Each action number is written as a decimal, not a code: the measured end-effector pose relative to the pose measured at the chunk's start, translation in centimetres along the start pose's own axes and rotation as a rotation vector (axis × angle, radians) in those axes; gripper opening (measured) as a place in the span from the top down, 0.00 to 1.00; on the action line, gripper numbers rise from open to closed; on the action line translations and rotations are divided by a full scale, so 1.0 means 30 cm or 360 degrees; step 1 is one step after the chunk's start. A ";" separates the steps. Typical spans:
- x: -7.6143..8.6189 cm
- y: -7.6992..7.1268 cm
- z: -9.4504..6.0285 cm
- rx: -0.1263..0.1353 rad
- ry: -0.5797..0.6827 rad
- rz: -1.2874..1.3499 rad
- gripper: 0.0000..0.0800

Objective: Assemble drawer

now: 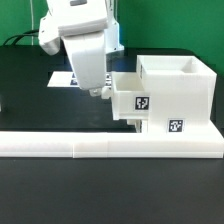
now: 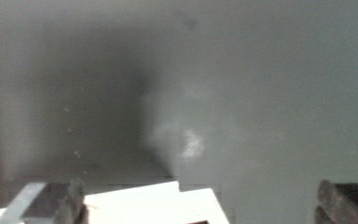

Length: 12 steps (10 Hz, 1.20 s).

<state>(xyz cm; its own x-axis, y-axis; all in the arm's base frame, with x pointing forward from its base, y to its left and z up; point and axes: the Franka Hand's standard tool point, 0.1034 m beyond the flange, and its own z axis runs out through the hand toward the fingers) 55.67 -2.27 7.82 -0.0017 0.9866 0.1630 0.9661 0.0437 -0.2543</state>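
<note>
1. Exterior view: the drawer shell (image 1: pixel 182 100) stands on the black table (image 1: pixel 30 90), toward the exterior view's right, with its open top showing and a black-and-white tag (image 1: pixel 176 126) on its front face.
2. A white box tray (image 1: pixel 132 97) sits partway into the shell, sticking out toward the exterior view's left; it carries its own square tag (image 1: pixel 142 102).
3. The long low white rail (image 1: pixel 105 147) runs across the table in front of the drawer, its raised edge touching or just beside the shell's base.
4. The gripper (image 1: pixel 100 92) hangs from the white arm, tips just beside the tray's outer wall; whether they touch it cannot be told here.
5. The marker board (image 1: pixel 65 78) lies flat behind the arm, mostly hidden.
6. Wrist view: blurred. Two dark fingers (image 2: pixel 44 203) stand well apart, so the jaws are spread with nothing between them.
7. A pale white corner (image 2: pixel 144 205), probably part of the tray, shows near one finger against the grey surface.
</note>
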 end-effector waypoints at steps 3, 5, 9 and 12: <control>0.122 0.013 0.030 -0.0034 0.0005 0.0075 0.19; 0.140 0.019 0.039 -0.0031 -0.0001 0.0125 0.19; 0.057 -0.009 0.033 0.0019 -0.0004 0.0082 0.19; -0.031 -0.032 -0.001 0.0026 -0.0009 0.0098 0.19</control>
<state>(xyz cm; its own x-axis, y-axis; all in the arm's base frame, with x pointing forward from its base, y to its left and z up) 54.76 -3.24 7.93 0.0559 0.9884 0.1414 0.9601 -0.0143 -0.2794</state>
